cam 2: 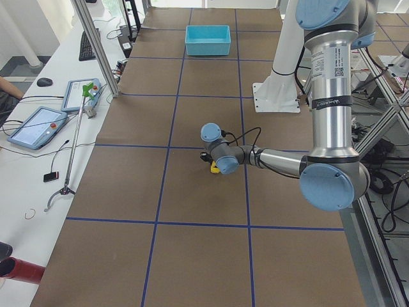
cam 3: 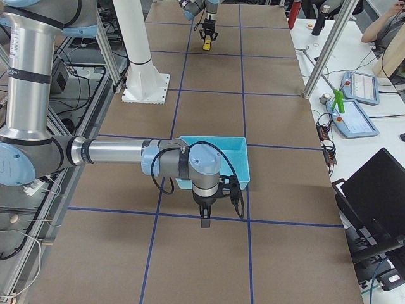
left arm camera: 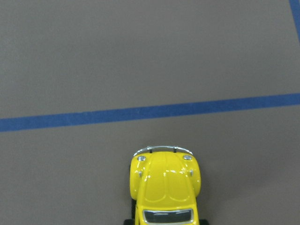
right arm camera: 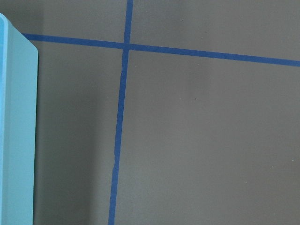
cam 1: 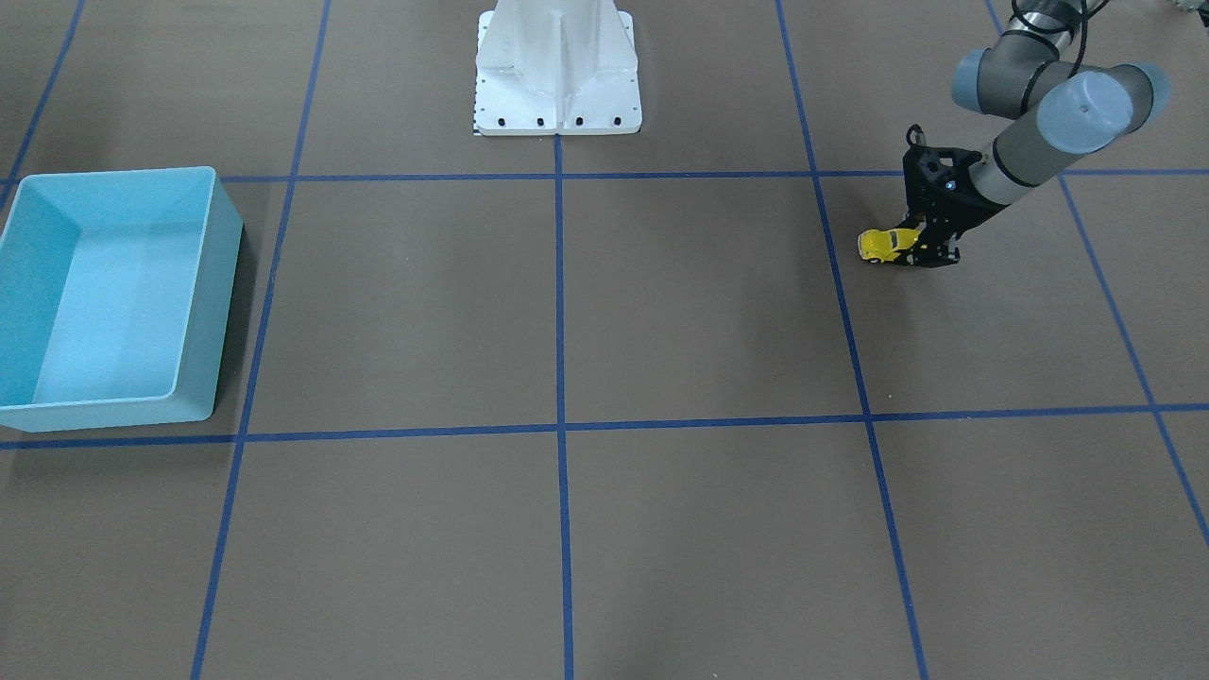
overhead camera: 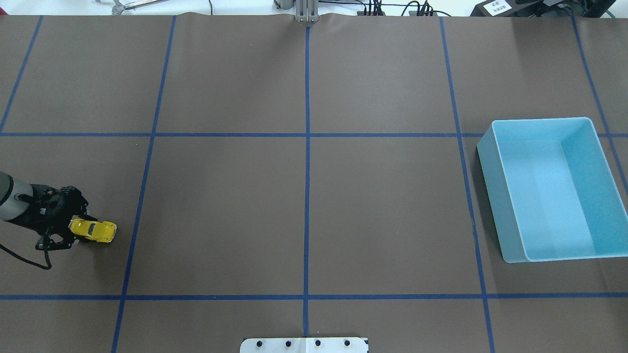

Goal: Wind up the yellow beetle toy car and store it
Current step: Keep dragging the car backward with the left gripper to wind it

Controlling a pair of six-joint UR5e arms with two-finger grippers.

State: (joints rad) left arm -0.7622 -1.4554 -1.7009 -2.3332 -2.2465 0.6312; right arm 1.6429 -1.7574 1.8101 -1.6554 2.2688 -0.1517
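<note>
Brown paper-covered bench with a blue tape grid and the white robot base at one edge. The side views show a lab room with a white side desk carrying tablets. The light blue bin sits at the robot's right end of the bench, and only its bare pale floor shows inside. The yellow beetle toy car is at the opposite, left end, well apart from the bin. The left end effector is closed narrow on the car's rear. Can't tell if the wheels touch the bench. The left wrist view alone shows the car's hood and chrome bumper, pointing at a tape line. The right end effector hangs just beside the bin and shows only in the exterior right view, so can't tell whether it is wide or narrow. The right wrist view shows just the bin's wall and a tape crossing.
</note>
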